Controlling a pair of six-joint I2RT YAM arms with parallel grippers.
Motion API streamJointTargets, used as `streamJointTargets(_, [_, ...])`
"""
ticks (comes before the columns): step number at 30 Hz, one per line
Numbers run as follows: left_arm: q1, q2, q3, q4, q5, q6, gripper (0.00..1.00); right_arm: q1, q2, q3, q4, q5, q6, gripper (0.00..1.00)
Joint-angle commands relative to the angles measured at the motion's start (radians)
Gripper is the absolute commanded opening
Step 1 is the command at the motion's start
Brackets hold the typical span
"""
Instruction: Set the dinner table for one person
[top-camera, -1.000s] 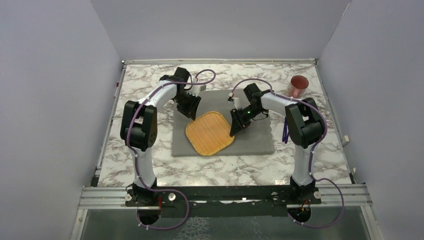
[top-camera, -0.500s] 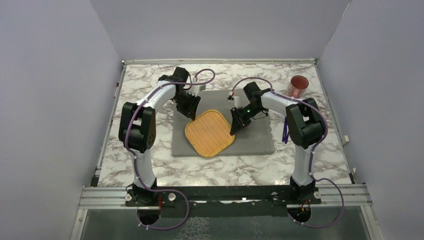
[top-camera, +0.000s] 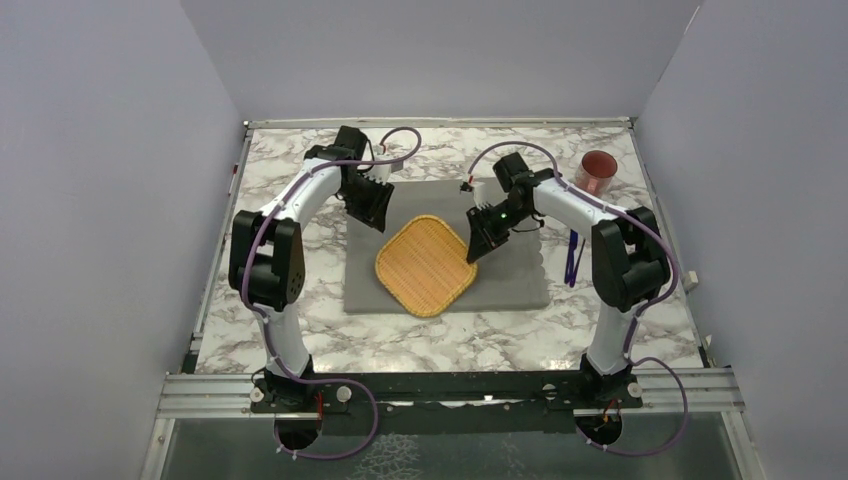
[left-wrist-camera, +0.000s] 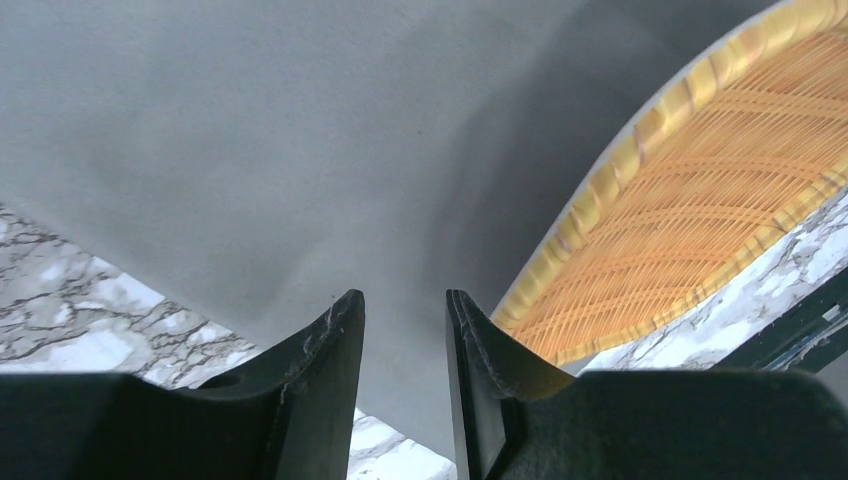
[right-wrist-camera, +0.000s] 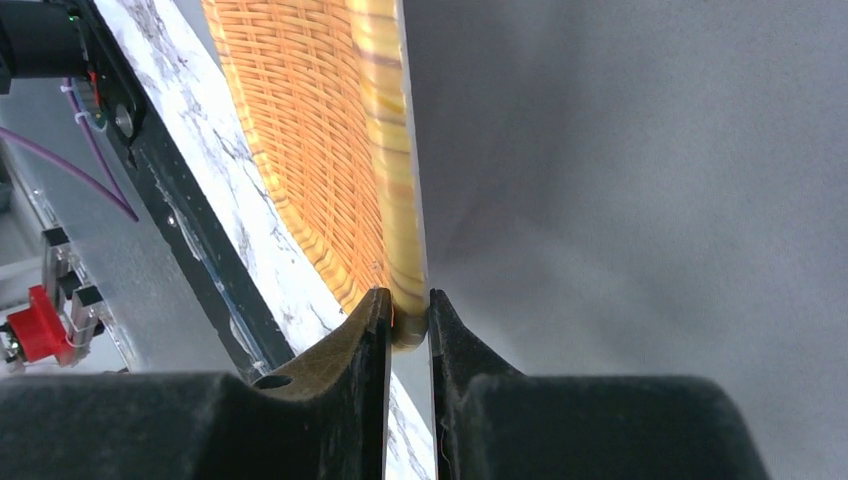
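Right wrist view alone: pinches rim of square orange wicker tray (right-wrist-camera: 310, 130) with right fingers (right-wrist-camera: 368, 345).

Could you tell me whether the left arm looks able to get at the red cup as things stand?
Probably not. The cup stands at the far right corner of the table, and the right arm lies across the way, the right gripper pinching the rim of the tray.
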Motion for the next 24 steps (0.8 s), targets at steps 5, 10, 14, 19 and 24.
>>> streamJointTargets(5, [0.013, -0.059, 0.011, -0.008, 0.036, 0.024, 0.38, 0.005, -0.053, 0.011, -0.027, 0.062, -0.008, 0.01])
streamJointTargets(10, [0.014, -0.047, -0.029, -0.013, 0.072, 0.034, 0.38, 0.005, -0.051, 0.047, -0.031, 0.103, 0.016, 0.01])
streamJointTargets(14, [0.014, -0.03, -0.056, -0.013, 0.091, 0.044, 0.38, 0.005, -0.051, 0.059, -0.011, 0.165, 0.054, 0.01])
streamJointTargets(19, [0.014, -0.02, -0.074, -0.013, 0.099, 0.054, 0.38, 0.005, -0.04, 0.081, 0.018, 0.259, 0.103, 0.01])
streamJointTargets(24, [0.014, -0.019, -0.093, -0.011, 0.105, 0.065, 0.38, 0.005, -0.043, 0.095, 0.052, 0.335, 0.143, 0.01])
